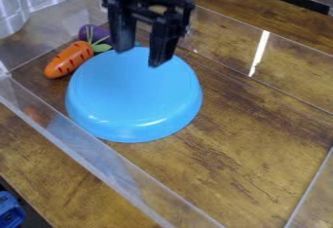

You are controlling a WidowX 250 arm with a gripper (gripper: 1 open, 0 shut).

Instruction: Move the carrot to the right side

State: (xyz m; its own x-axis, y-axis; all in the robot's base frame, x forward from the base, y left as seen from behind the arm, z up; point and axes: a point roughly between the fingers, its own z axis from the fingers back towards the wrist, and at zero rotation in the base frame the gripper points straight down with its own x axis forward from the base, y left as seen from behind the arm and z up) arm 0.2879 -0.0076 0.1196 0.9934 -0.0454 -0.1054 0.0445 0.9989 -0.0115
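The orange carrot (69, 59) with a green top lies on the wooden table at the left, just left of the big blue plate (134, 97). A purple toy vegetable (92, 33) sits behind the carrot, partly hidden by the gripper. My black gripper (142, 49) hangs over the far edge of the plate, to the right of the carrot and above it. Its two fingers (162, 47) stand apart and hold nothing.
A clear plastic wall (78, 134) runs along the front left and another (247, 27) along the back right. A bright glare streak (260, 52) shows on the back right wall. A blue object (7, 212) shows at the bottom left corner.
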